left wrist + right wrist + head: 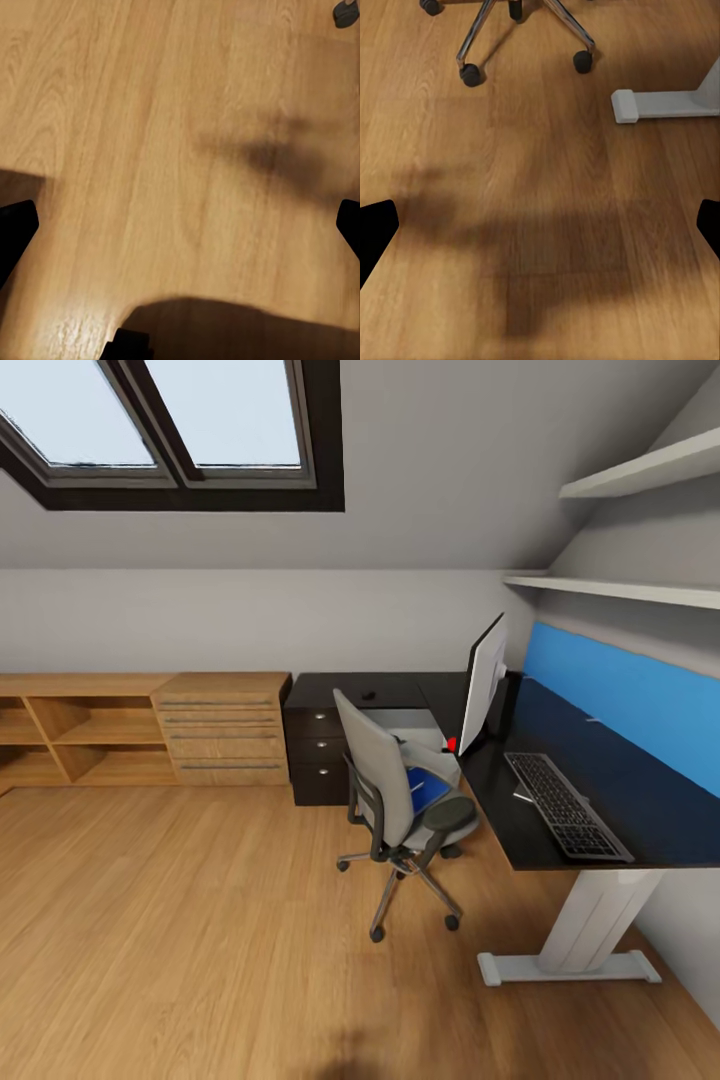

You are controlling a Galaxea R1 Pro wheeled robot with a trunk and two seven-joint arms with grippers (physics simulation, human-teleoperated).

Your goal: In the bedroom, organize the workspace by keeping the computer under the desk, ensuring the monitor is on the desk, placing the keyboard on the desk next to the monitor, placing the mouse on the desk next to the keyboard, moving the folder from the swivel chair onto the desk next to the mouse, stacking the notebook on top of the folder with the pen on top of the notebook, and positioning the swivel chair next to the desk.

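The desk carries the monitor, keyboard and mouse.

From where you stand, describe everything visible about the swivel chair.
The swivel chair stands upright on the wooden floor, close against the inner corner of the black desk, its tall grey padded back turned toward the camera. It has black armrests and a chrome star base on dark castors, which the right wrist view also catches. A blue folder lies on its seat.
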